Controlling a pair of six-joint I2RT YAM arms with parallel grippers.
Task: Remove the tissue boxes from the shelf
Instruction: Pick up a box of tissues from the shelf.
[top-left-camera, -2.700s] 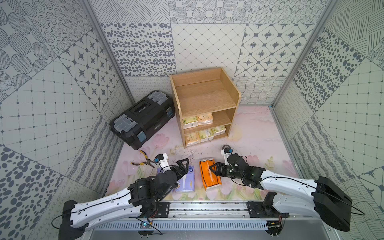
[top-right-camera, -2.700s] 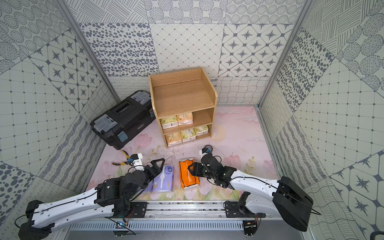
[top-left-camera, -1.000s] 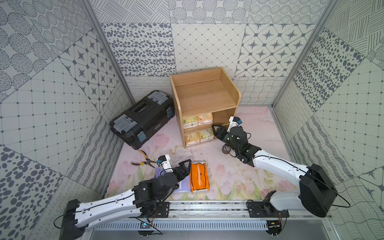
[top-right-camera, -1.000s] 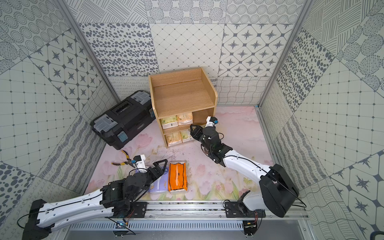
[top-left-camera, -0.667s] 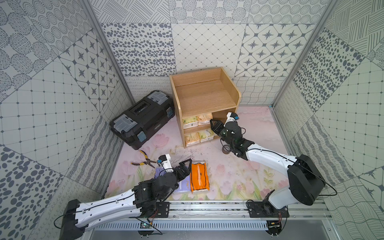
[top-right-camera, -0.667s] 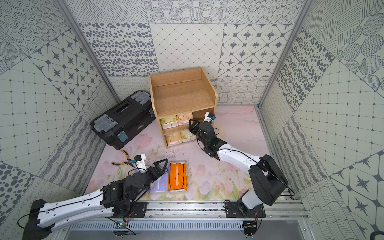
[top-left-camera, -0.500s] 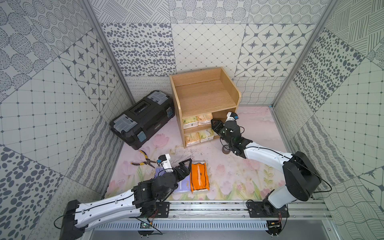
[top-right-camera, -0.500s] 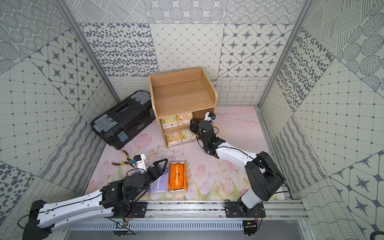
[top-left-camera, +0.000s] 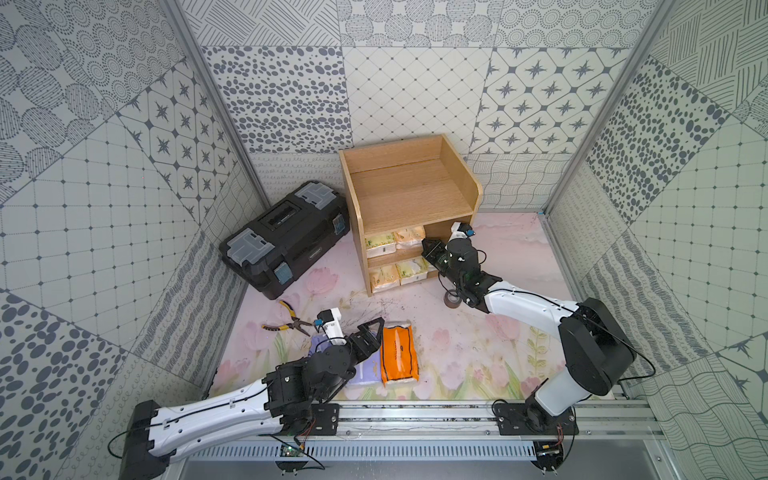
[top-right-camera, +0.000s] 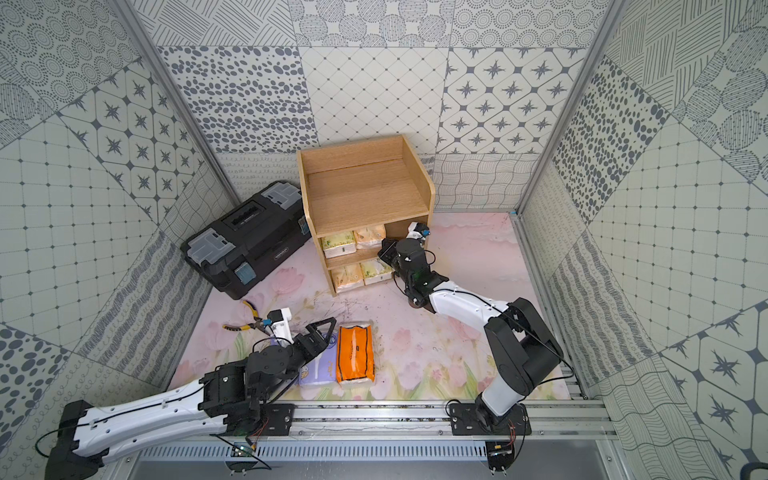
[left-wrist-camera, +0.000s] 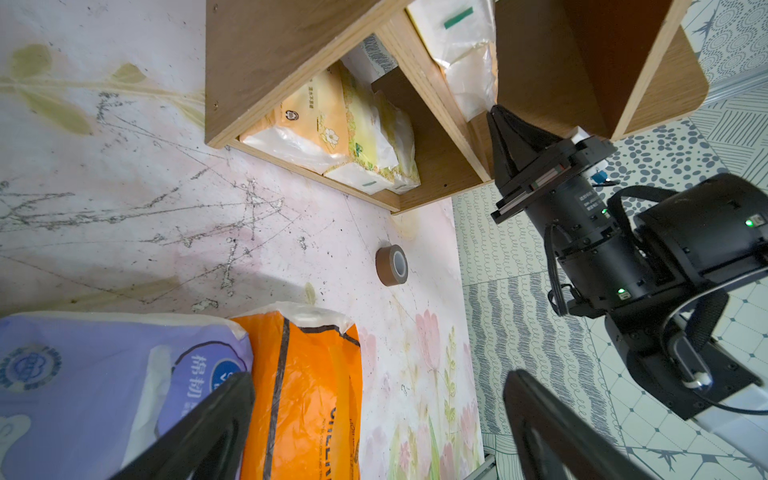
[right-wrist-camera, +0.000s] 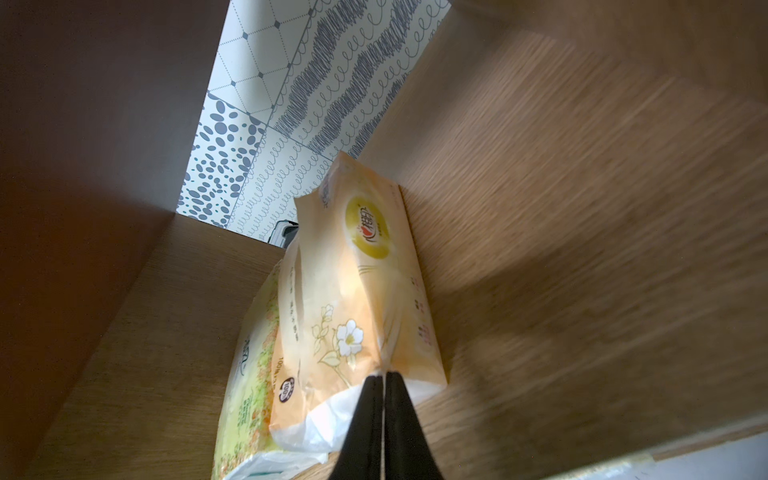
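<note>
Left arm (top-left-camera: 216, 411), right arm (top-left-camera: 528, 305): white link shells, black joint housings, thin black cables looped outside. Left end effector (left-wrist-camera: 379, 377), right end effector (right-wrist-camera: 383, 376): black tapered fingers (left-wrist-camera: 513, 135). Green lights (left-wrist-camera: 621, 291) on right wrist, possibly status lamps.

Both top views look fine to me: bright, even light, soft shadows, sharp, walls bowed toward the edges. Right wrist is dim inside the shelf (right-wrist-camera: 582, 208), wood motion-smeared, backlit from the rear gap. Left wrist crisp, sheen on the orange pack (left-wrist-camera: 307, 374).

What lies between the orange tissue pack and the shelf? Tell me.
Only bare, scuffed mat, seen in both top views; the tape roll sits off to one side.
</note>
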